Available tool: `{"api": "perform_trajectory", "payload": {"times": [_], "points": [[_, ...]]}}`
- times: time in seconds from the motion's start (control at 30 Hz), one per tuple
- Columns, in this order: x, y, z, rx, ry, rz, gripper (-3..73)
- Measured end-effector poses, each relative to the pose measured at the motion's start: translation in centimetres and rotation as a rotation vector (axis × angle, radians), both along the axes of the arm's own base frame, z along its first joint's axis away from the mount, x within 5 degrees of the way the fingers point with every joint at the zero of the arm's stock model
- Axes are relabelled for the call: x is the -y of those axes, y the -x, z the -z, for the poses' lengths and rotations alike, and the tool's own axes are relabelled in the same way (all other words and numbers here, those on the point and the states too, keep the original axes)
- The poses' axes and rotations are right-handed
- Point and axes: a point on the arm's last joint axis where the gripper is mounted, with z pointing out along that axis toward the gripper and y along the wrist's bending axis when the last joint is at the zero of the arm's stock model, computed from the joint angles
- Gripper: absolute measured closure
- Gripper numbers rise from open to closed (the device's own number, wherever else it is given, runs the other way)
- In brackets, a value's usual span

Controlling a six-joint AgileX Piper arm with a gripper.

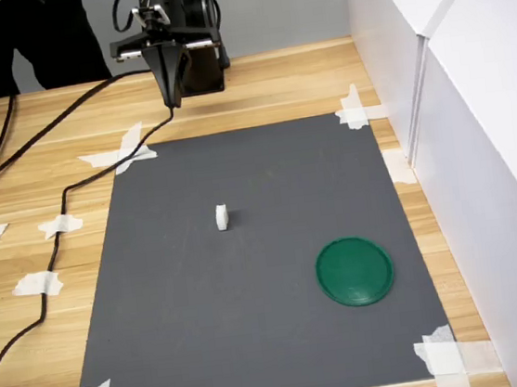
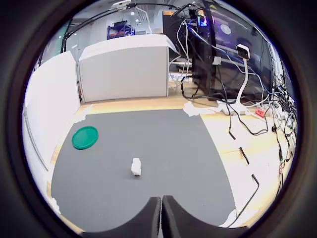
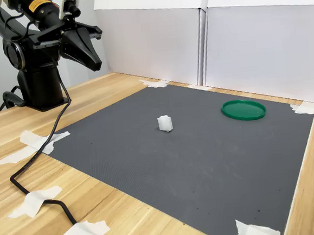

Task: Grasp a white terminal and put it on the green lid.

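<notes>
My black gripper (image 1: 171,99) hangs high with its two fingers pressed together and nothing in them, so the tiny white plastic terminal block (image 1: 222,217) stands alone mid-mat, well apart from the flat round green plastic lid (image 1: 354,271).

A light wooden table (image 1: 274,84) carries a dark grey mat (image 1: 258,268), its corners fixed with white tape (image 1: 353,108). White panels (image 3: 249,39) stand upright along the mat's far edges. Beyond the panels, the wrist view shows monitors (image 2: 218,34) and tangled cables (image 2: 247,119).

Taped grey mat (image 1: 255,325) on wooden table (image 1: 42,181)
</notes>
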Motion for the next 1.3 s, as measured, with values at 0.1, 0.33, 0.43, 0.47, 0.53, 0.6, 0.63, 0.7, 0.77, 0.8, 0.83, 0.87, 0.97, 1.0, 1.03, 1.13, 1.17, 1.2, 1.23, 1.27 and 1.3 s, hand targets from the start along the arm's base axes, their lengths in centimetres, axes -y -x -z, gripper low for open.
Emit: {"api": "perform_trajectory", "payload": {"times": [0.1, 0.33, 0.43, 0.47, 0.53, 0.6, 0.63, 0.7, 0.77, 0.8, 0.83, 0.87, 0.97, 1.0, 1.03, 1.13, 1.17, 1.2, 1.23, 1.27, 1.3], "points": [[0.0, -0.5, -1.3, -0.053, -0.003, -0.006, 71.1], [0.0, -3.2, -3.4, -0.199, -0.004, -0.019, 71.1], [0.0, -4.6, -3.6, -0.301, -0.001, -0.03, 71.1], [0.0, -5.1, -3.5, -0.335, 0.004, -0.036, 71.1], [0.1, -6.3, -3.3, -0.399, 0.022, -0.057, 71.1], [0.1, -7.5, -3.2, -0.458, 0.049, -0.086, 71.1], [0.1, -8.0, -3.2, -0.479, 0.058, -0.098, 71.1], [0.0, -9.3, -3.3, -0.529, 0.068, -0.13, 70.7], [0.0, -10.6, -3.5, -0.564, 0.069, -0.158, 69.1], [-0.1, -11.2, -3.5, -0.581, 0.064, -0.169, 67.7], [-0.2, -11.8, -3.6, -0.599, 0.057, -0.179, 65.9], [-0.2, -12.3, -3.7, -0.614, 0.052, -0.186, 64.0], [-0.3, -14.1, -4.0, -0.652, 0.035, -0.205, 53.9], [-0.3, -14.5, -4.2, -0.658, 0.034, -0.211, 50.4], [-0.3, -15.0, -4.3, -0.664, 0.033, -0.216, 45.6], [-0.3, -16.5, -4.7, -0.678, 0.032, -0.223, 29.4], [-0.3, -16.9, -4.8, -0.685, 0.029, -0.223, 23.9], [-0.3, -17.4, -4.8, -0.696, 0.024, -0.221, 18.4], [-0.3, -17.8, -4.8, -0.703, 0.016, -0.215, 13.2], [-0.3, -18.2, -4.7, -0.709, 0.012, -0.212, 9.4], [-0.3, -18.4, -4.6, -0.716, 0.009, -0.211, 5.2]]}}
